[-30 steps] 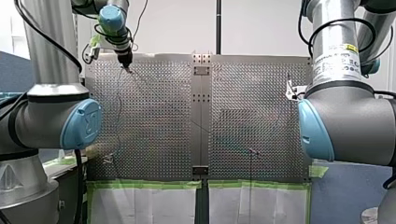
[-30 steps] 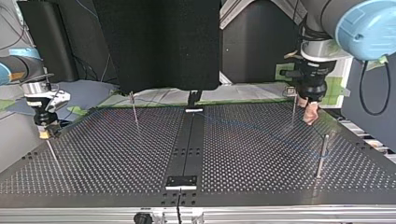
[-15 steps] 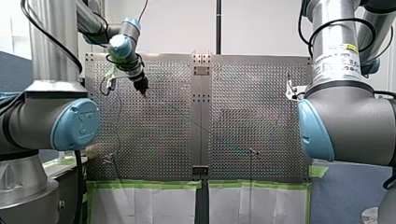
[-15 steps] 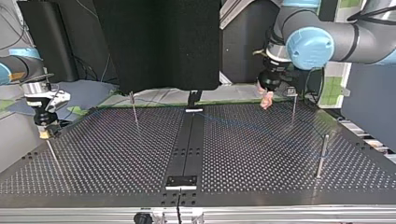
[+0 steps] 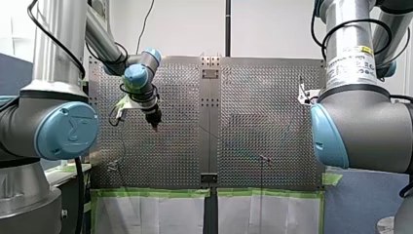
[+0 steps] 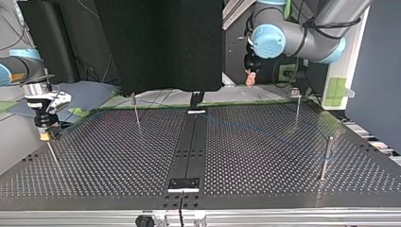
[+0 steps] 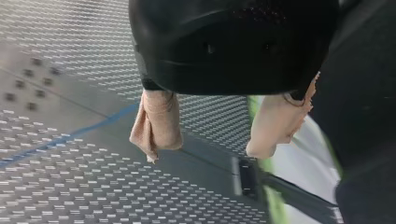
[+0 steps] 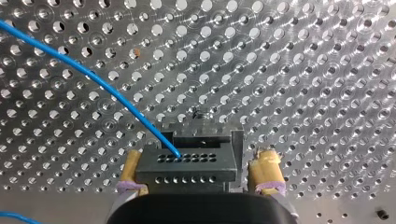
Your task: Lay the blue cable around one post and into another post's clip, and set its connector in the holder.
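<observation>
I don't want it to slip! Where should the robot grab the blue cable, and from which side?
Grab the blue cable on its straight stretch across the perforated table, coming down from above with one finger each side. It is thin and looks flat there, so sideways grabs would likely miss.

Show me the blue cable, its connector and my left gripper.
blue cable [image 8: 100, 83], right wrist view, middle of its curve.
connector [image 8: 196, 168], right wrist view, its holed black face.
left gripper [image 7: 205, 154], left wrist view, gap midway between its open fingertips.
</observation>
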`<act>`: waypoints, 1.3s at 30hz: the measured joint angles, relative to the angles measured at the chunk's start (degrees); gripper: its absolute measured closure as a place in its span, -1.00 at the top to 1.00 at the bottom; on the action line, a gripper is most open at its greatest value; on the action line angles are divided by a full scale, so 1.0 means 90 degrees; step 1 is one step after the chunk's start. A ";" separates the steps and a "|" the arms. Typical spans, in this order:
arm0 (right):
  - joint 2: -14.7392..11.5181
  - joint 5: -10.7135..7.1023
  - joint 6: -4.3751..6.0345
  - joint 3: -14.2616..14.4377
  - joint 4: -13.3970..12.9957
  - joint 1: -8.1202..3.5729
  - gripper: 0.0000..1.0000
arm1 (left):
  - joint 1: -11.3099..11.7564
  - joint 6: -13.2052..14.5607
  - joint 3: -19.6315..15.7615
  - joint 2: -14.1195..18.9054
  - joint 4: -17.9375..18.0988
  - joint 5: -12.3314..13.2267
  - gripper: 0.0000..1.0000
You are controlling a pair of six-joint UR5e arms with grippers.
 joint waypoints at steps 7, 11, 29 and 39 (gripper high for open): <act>0.0000 0.0000 0.0000 0.0000 0.0000 0.0000 1.00 | -0.0490 -0.0343 -0.0489 -0.0490 0.0488 -0.0453 0.98; 0.0000 0.0000 0.0000 0.0000 0.0000 0.0000 1.00 | -0.0738 -0.0447 -0.0738 -0.0725 0.0734 -0.0567 0.98; 0.0000 0.0000 0.0000 0.0000 0.0000 0.0000 1.00 | -0.1017 -0.0905 -0.1698 -0.0834 0.1816 -0.0781 0.98; 0.0000 0.0000 0.0000 0.0000 0.0000 0.0000 1.00 | -0.0954 -0.1287 -0.1734 -0.0835 0.2475 -0.0783 0.98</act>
